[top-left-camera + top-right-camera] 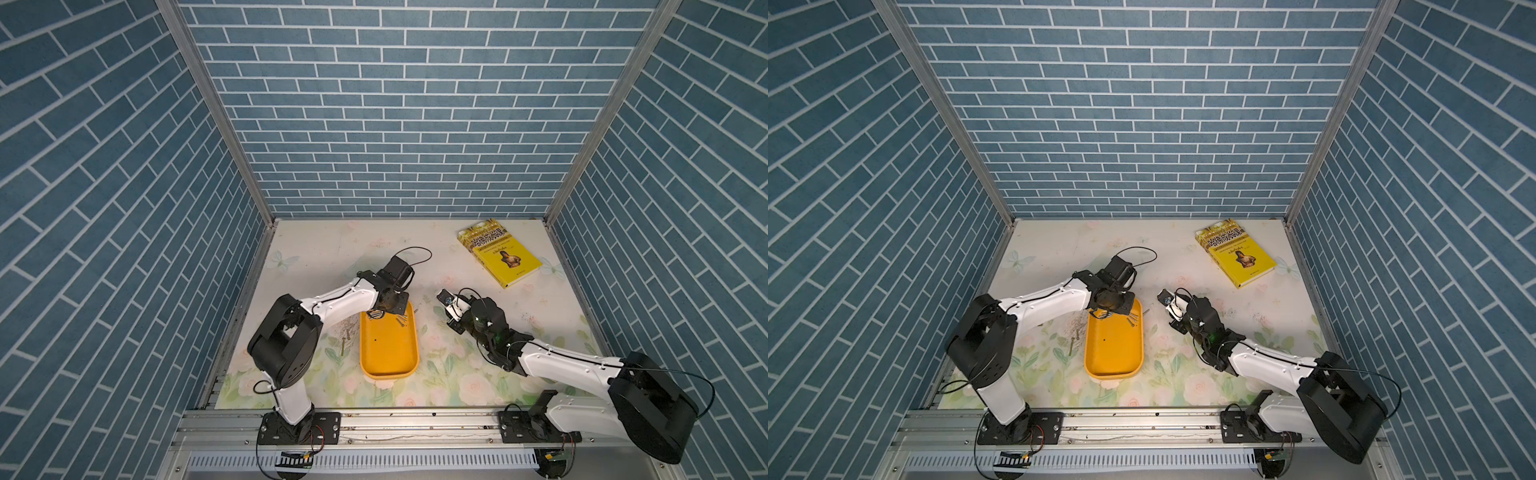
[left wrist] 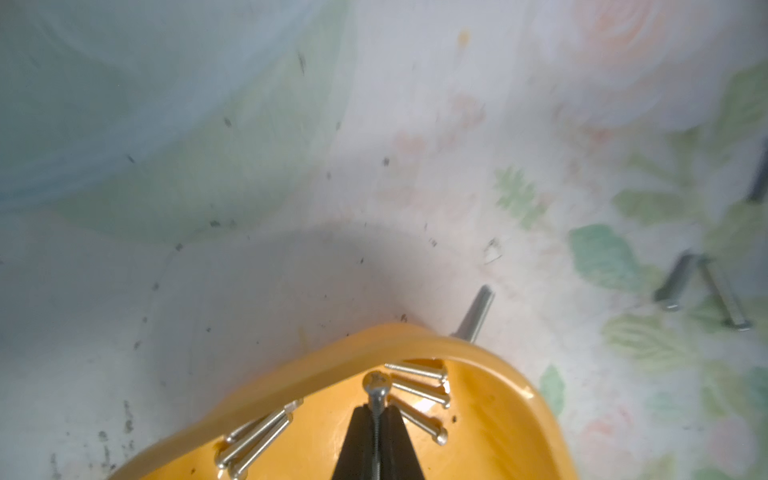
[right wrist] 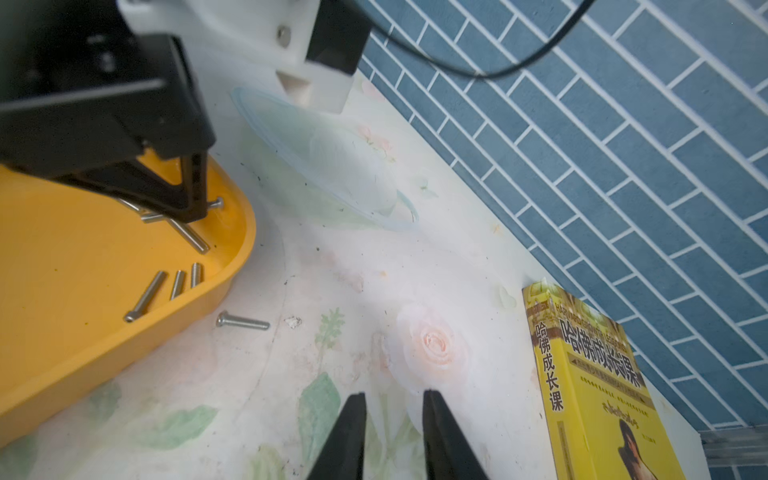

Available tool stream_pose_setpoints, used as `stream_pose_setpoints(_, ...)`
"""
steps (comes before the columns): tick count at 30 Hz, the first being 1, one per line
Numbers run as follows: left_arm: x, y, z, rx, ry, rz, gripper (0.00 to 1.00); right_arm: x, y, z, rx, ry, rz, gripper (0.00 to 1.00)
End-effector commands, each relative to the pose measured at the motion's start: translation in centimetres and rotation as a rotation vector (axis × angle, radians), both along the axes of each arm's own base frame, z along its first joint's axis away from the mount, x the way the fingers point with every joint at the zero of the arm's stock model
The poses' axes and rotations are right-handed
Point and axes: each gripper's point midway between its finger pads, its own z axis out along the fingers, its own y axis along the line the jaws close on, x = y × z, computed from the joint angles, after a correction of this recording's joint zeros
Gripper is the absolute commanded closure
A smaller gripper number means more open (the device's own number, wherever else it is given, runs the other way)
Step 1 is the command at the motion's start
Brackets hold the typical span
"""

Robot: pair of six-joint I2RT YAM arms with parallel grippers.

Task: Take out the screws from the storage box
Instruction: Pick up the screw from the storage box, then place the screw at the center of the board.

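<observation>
The storage box (image 1: 388,357) is a shallow orange-yellow tray lying left of the table's middle. Several silvery screws (image 2: 419,390) lie at its far end, some fanned beside the rim (image 2: 332,365) and others bunched together (image 2: 257,436). My left gripper (image 2: 376,409) reaches down into that far end, shut on one screw (image 2: 376,384) whose head sticks out past the fingertips. My right gripper (image 3: 395,399) hovers open and empty over the floral mat right of the box (image 3: 83,270). Loose screws lie on the mat outside the tray (image 1: 342,347) (image 3: 243,322).
A yellow book (image 1: 505,257) lies at the back right near the wall. Blue brick-pattern walls close in the table on three sides. The left arm's wrist hangs over the tray's far end (image 1: 1113,353). More screws lie beyond the tray's corner (image 2: 706,291).
</observation>
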Motion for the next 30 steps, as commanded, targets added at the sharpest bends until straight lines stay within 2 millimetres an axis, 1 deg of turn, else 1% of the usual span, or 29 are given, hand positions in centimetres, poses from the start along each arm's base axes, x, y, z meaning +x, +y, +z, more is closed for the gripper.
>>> stream_pose_setpoints(1, 1.3, -0.6, 3.0, -0.048, -0.103, 0.009, 1.00, -0.1, 0.3, 2.4, 0.106, -0.048, 0.004, 0.63)
stream_pose_setpoints(2, 1.5, -0.4, 3.6, -0.049, -0.121, 0.018, 1.00, -0.4, 0.6, 2.7, 0.118, -0.037, 0.026, 0.59)
stream_pose_setpoints(4, 1.8, 0.1, 4.4, -0.044, -0.151, 0.041, 1.00, -1.0, 1.6, 3.0, 0.135, -0.015, 0.087, 0.53)
stream_pose_setpoints(5, 1.8, 0.3, 4.8, -0.044, -0.167, 0.051, 1.00, -1.5, 2.2, 3.0, 0.137, -0.005, 0.132, 0.50)
stream_pose_setpoints(6, 1.9, 0.5, 5.3, -0.046, -0.183, 0.061, 1.00, -2.1, 2.8, 3.0, 0.134, 0.006, 0.179, 0.49)
stream_pose_setpoints(7, 2.0, 0.8, 5.8, -0.049, -0.200, 0.073, 1.00, -2.6, 3.2, 3.1, 0.135, 0.012, 0.218, 0.45)
stream_pose_setpoints(9, 2.1, 1.8, 6.6, -0.047, -0.234, 0.107, 1.00, -3.3, 3.7, 3.4, 0.148, 0.010, 0.265, 0.00)
stream_pose_setpoints(10, 2.2, 2.3, 7.1, -0.050, -0.251, 0.125, 1.00, -3.8, 4.0, 3.7, 0.162, 0.010, 0.298, 0.00)
stream_pose_setpoints(11, 2.2, 2.9, 7.5, -0.054, -0.266, 0.145, 1.00, -4.0, 3.9, 4.0, 0.178, 0.001, 0.301, 0.00)
stream_pose_setpoints(16, 1.9, 5.9, 9.5, -0.113, -0.329, 0.231, 1.00, -4.0, 2.5, 7.1, 0.325, -0.032, 0.233, 0.00)
stream_pose_setpoints(17, 1.9, 6.7, 9.6, -0.123, -0.335, 0.255, 1.00, -4.5, 2.5, 7.5, 0.331, -0.033, 0.257, 0.00)
stream_pose_setpoints(19, 1.7, 8.1, 9.7, -0.139, -0.343, 0.289, 1.00, -6.1, 2.7, 8.3, 0.351, -0.054, 0.334, 0.00)
stream_pose_setpoints(20, 1.6, 8.9, 9.5, -0.140, -0.344, 0.308, 1.00, -6.2, 1.8, 9.3, 0.418, -0.098, 0.308, 0.00)
stream_pose_setpoints(21, 1.5, 9.6, 9.4, -0.136, -0.346, 0.328, 1.00, -5.8, 0.3, 10.5, 0.527, -0.134, 0.229, 0.00)
stream_pose_setpoints(22, 1.4, 10.4, 9.2, -0.137, -0.345, 0.352, 1.00, -5.2, -2.0, 12.2, 0.671, -0.181, 0.123, 0.00)
stream_pose_setpoints(23, 1.3, 11.2, 9.0, -0.137, -0.344, 0.376, 1.00, -4.9, -3.9, 12.7, 0.784, -0.184, 0.039, 0.00)
stream_pose_setpoints(24, 1.3, 11.9, 8.9, -0.139, -0.347, 0.399, 1.00, -5.2, -4.4, 12.9, 0.834, -0.168, 0.033, 0.00)
stream_pose_setpoints(25, 1.3, 12.5, 8.7, -0.139, -0.344, 0.420, 1.00, -5.6, -3.7, 13.2, 0.812, -0.151, 0.073, 0.00)
stream_pose_setpoints(27, 1.2, 14.0, 8.2, -0.138, -0.332, 0.474, 1.00, -5.4, -1.8, 13.6, 0.715, -0.072, 0.118, 0.00)
stream_pose_setpoints(28, 1.2, 14.7, 7.6, -0.137, -0.312, 0.505, 1.00, -4.8, -1.2, 13.7, 0.671, -0.034, 0.104, 0.00)
stream_pose_setpoints(30, 0.9, 15.9, 6.0, -0.135, -0.263, 0.558, 1.00, -3.7, -0.5, 13.1, 0.621, 0.014, 0.072, 0.00)
